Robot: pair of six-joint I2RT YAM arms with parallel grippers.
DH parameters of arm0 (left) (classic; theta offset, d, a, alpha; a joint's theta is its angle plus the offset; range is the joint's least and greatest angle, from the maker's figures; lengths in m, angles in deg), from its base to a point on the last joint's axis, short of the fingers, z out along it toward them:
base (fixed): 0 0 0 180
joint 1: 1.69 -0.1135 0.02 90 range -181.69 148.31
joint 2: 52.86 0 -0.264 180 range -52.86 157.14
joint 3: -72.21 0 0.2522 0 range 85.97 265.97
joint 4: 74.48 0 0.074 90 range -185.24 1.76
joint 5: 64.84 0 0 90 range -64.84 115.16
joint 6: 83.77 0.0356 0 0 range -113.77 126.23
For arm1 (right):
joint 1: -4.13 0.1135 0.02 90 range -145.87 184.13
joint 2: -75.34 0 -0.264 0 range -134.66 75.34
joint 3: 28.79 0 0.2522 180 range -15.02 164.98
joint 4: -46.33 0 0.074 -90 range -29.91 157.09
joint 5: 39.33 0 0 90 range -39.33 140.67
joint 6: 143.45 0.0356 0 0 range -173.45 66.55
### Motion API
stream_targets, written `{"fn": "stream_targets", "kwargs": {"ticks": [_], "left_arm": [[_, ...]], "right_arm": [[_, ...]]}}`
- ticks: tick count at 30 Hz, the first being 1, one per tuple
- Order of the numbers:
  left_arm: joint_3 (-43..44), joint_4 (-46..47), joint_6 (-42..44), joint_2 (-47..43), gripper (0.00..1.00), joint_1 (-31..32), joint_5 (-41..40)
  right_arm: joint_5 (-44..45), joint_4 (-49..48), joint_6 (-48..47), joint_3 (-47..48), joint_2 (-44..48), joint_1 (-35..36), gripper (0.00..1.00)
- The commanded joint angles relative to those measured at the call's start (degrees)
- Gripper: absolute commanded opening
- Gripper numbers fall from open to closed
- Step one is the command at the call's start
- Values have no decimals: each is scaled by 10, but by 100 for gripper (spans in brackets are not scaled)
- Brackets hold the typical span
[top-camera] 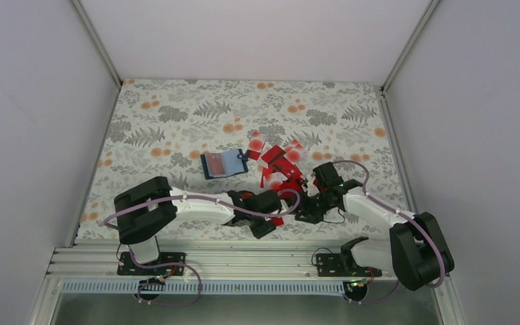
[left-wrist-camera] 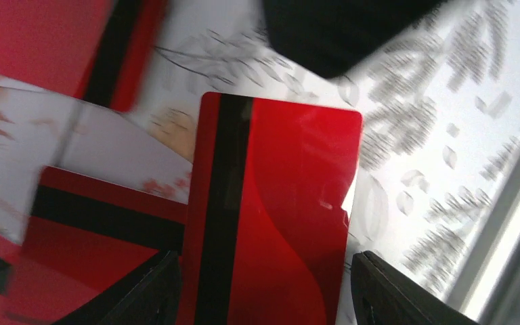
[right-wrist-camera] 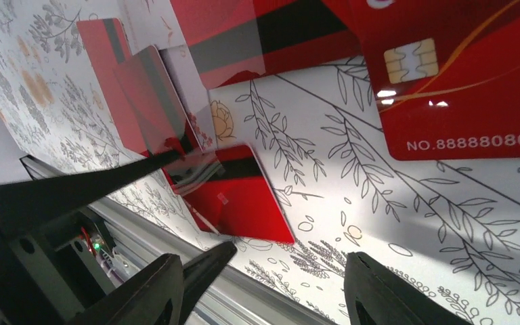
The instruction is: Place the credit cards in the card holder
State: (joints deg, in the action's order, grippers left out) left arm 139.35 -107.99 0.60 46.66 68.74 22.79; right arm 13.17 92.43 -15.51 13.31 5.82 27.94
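L grip (left-wrist-camera: 267, 271): my fingers spread to card width, striped card (left-wrist-camera: 277, 196) spans the gap edge to edge, clamped or not can't tell | R grip (right-wrist-camera: 264, 274): spread wide, only cloth (right-wrist-camera: 379, 203) between | cards (top-camera: 281, 166): heap just ahead of both grips | holder (top-camera: 223, 163): ahead-left of L grip, apart.

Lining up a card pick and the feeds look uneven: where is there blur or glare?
Left wrist: the striped credit card between the left tool fingertips is crisp, while the other cards and the cloth are smeared. Right wrist: sharp, with small glare spots on the chip card. Top external: the card pile shows washed-out pink patches.
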Motion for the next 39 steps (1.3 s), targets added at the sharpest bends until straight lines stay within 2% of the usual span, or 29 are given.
{"fn": "stream_targets", "kwargs": {"ticks": [1, 8, 15, 20, 27, 39], "left_arm": [[-4, 8, -25, 39, 62, -36, -2], [13, 4, -59, 68, 55, -67, 26], [11, 27, -98, 52, 51, -99, 159], [35, -7, -105, 59, 50, -104, 210], [54, -45, -114, 70, 50, -111, 275], [34, -35, -124, 34, 51, -146, 335]], "right_arm": [[25, -3, 10, 15, 0, 1, 60], [68, -1, 28, 23, 14, -2, 60], [83, -30, 58, 39, 22, -7, 60], [75, -41, 88, 37, 27, -8, 60], [33, -65, 143, -7, 43, -8, 60], [-15, -138, 200, -100, 54, -6, 60]]}}
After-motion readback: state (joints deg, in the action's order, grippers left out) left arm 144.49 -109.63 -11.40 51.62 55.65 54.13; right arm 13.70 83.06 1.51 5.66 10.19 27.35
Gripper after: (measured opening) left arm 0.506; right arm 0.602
